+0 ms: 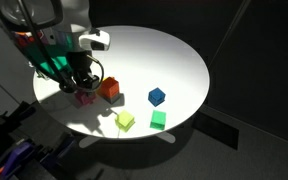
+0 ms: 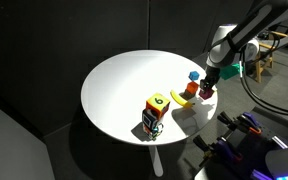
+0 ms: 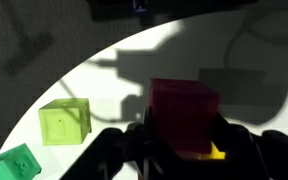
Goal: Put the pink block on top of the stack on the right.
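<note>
Wrist view: the gripper (image 3: pixel 184 145) straddles the pink block (image 3: pixel 184 110), with its fingers close on both sides. They already seem to pinch it. In an exterior view the block is held above the table (image 1: pixel 174 55) in the gripper, and the stack (image 1: pixel 109 88) is just beside it. Lifting seems to be the step in hand. Next comes a short shift over the stack.

Looks like a lab: dark backdrop (image 2: pixel 44 40), round white table (image 2: pixel 114 90), cabled equipment (image 2: pixel 249 150) alongside.
</note>
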